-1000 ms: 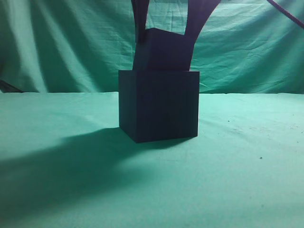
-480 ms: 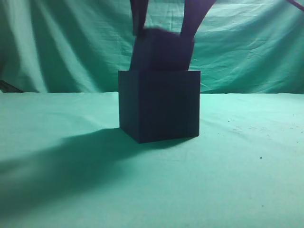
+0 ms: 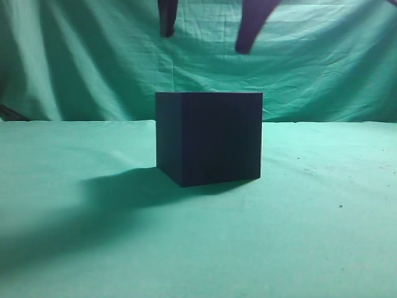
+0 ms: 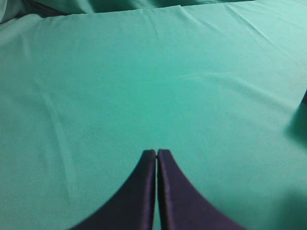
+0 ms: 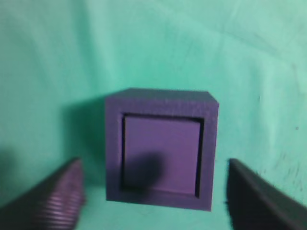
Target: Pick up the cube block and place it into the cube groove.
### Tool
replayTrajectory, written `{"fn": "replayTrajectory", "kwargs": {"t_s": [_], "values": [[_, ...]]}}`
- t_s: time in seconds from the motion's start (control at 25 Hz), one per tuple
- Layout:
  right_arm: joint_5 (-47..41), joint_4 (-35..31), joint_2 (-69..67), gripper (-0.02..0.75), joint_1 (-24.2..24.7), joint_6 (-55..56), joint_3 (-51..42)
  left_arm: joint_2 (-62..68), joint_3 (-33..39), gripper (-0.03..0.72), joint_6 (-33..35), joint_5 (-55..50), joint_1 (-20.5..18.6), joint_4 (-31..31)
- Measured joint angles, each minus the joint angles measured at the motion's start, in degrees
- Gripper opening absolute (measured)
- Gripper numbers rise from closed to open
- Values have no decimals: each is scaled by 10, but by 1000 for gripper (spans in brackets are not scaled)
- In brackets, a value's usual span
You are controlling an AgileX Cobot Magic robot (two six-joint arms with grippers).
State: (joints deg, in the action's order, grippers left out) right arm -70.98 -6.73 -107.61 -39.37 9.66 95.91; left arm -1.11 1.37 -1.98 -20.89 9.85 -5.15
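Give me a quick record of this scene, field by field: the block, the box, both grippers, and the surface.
block: small purple cube block, seated inside the box's square opening, top face showing
box: large near-black cube groove, upright on the cloth
right gripper: open, above the box, holding nothing
left gripper: shut, over bare cloth, holding nothing
surface: green cloth
task state: block appears placed
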Motion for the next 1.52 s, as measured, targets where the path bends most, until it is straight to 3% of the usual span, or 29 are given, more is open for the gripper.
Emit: {"fn": "replayTrajectory", "kwargs": {"t_s": [0.08,0.2,0.24,0.36,0.68,1.0,1.36,1.52], "values": [[0,1,1,434,0,0,19,0,0,0,0,0,0,0],[0,1,20,146,0,-1,38,0,0,0,0,0,0,0],[0,1,33,85,0,-2,40,0,0,0,0,0,0,0],[-3,1,83,0,0,-2,40,0,0,0,0,0,0,0],[-7,5,250,0,0,-2,2,0,0,0,0,0,0,0],[-15,88,456,0,0,-2,-169,0,0,0,0,0,0,0],[71,93,684,0,0,-10,-364,0,0,0,0,0,0,0],[61,96,751,0,0,-11,-412,0,0,0,0,0,0,0]]}}
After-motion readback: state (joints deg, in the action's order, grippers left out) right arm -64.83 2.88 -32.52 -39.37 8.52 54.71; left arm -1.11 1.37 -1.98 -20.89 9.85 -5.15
